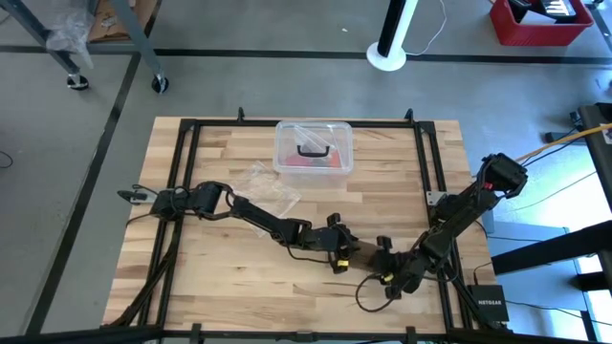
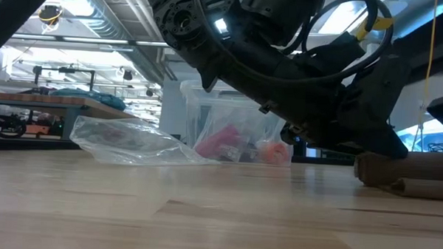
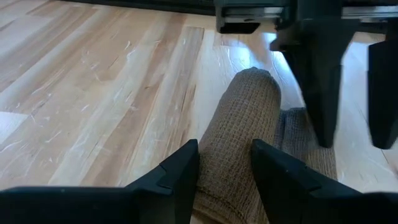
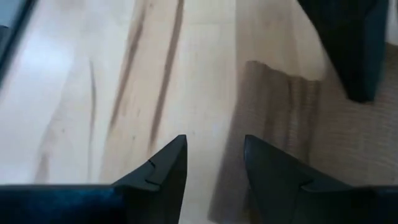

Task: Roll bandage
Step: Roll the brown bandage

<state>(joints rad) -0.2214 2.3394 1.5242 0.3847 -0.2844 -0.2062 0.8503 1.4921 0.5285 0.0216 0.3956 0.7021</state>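
The left gripper is low over the wood table, its fingers closed against the sides of the bandage, a rolled tan ribbed bundle that runs out from between them and away toward the right gripper, whose dark fingers hang just past the roll's far end, over the flat loose fabric beside it

In its own wrist view the right gripper stands partly open with bare wood between the tips; the flat bandage lies just beside one finger, and I cannot tell whether it touches

From above both grippers meet near the front edge, left gripper and right gripper close together, the bandage between them

Farther off sit a bag and a box
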